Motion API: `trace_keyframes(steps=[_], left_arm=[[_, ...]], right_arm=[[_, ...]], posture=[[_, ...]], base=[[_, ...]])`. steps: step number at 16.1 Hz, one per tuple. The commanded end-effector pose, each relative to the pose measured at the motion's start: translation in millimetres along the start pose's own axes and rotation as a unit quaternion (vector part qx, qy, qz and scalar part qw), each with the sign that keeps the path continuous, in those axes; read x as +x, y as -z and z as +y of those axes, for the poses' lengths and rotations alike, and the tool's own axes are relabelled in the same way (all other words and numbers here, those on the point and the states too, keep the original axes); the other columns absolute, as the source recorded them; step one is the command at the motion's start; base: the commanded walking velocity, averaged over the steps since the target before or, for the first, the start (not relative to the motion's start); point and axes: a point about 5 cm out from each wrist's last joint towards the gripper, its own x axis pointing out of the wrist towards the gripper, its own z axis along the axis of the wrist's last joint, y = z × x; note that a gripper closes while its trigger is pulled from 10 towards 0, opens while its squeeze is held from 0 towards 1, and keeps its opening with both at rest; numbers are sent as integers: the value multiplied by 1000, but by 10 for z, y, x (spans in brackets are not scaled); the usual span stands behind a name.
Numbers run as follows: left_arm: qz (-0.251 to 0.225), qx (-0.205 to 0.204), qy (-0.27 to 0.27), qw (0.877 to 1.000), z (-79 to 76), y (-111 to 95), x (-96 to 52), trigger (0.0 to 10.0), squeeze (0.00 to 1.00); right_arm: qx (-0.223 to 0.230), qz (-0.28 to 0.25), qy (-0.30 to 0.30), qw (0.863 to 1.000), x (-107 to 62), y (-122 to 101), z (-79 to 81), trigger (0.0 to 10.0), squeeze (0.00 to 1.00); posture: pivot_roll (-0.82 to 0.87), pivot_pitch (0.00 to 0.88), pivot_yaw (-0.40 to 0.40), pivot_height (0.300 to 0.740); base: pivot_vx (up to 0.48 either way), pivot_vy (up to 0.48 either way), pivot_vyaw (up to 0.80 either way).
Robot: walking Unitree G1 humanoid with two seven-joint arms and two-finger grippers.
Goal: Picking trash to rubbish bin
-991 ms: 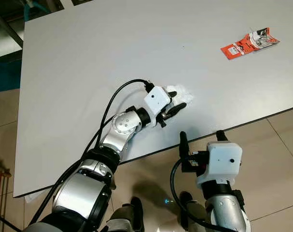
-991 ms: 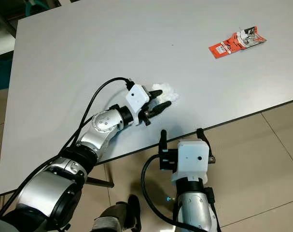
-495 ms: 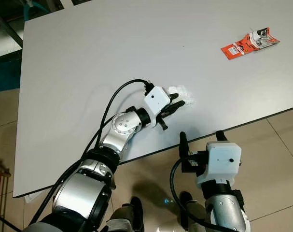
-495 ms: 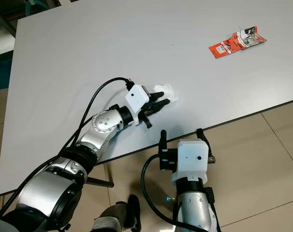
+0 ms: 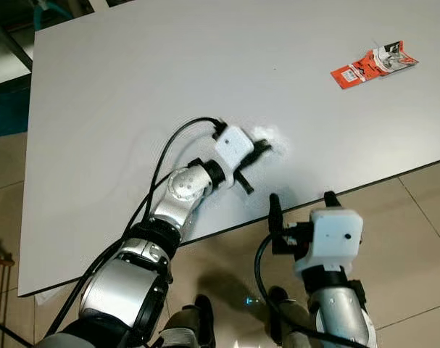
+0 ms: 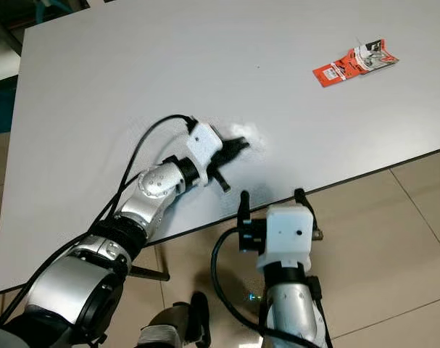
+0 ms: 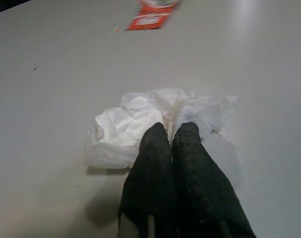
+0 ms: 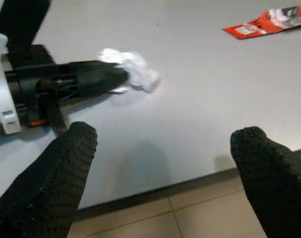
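A crumpled white tissue [image 5: 276,137] lies on the grey table [image 5: 133,87] near its front edge. My left gripper [image 5: 263,147] reaches over the table and is shut on the tissue's near side; in the left wrist view the two black fingers [image 7: 157,148] press together into the tissue [image 7: 135,124]. A red and white wrapper [image 5: 373,64] lies flat at the table's far right. My right gripper [image 5: 299,206] hangs open just off the front edge, over the floor, with nothing between its fingers [image 8: 56,168].
The table's front edge [image 5: 364,185] runs diagonally between my two grippers. Beige floor tiles [image 5: 415,239] lie below it on the right. A black cable [image 5: 169,156] loops over the left forearm. Dark furniture legs [image 5: 6,36] stand beyond the table's far left corner.
My left gripper's fingers, spread around the tissue a second ago, have come together on it, and the wrist has turned slightly. The right arm has barely moved.
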Motion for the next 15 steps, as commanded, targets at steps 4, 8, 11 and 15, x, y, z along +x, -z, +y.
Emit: trace_keyframes(steps=[4,8,11,15], left_arm=[[9,-31,-106,994,209,31,-80,0,0],[-29,-21,-168,985,337,-114,-117,0,0],[-23,-25,-182,983,288,-23,-207,0,0],[15,-53,-192,980,111,200,-367,0,0]], right_arm=[[-4,-3,10,1000,81,18,-107,10000,0],[-21,-14,-2,1000,227,18,-169,10000,0],[-31,-21,0,999,306,19,-222,10000,0],[-54,-22,30,998,384,46,-379,10000,0]], posture=[[-16,236,108,740],[22,190,71,740],[42,167,53,740],[67,124,22,740]], base=[[0,0,0],[0,0,0],[0,0,0],[0,0,0]])
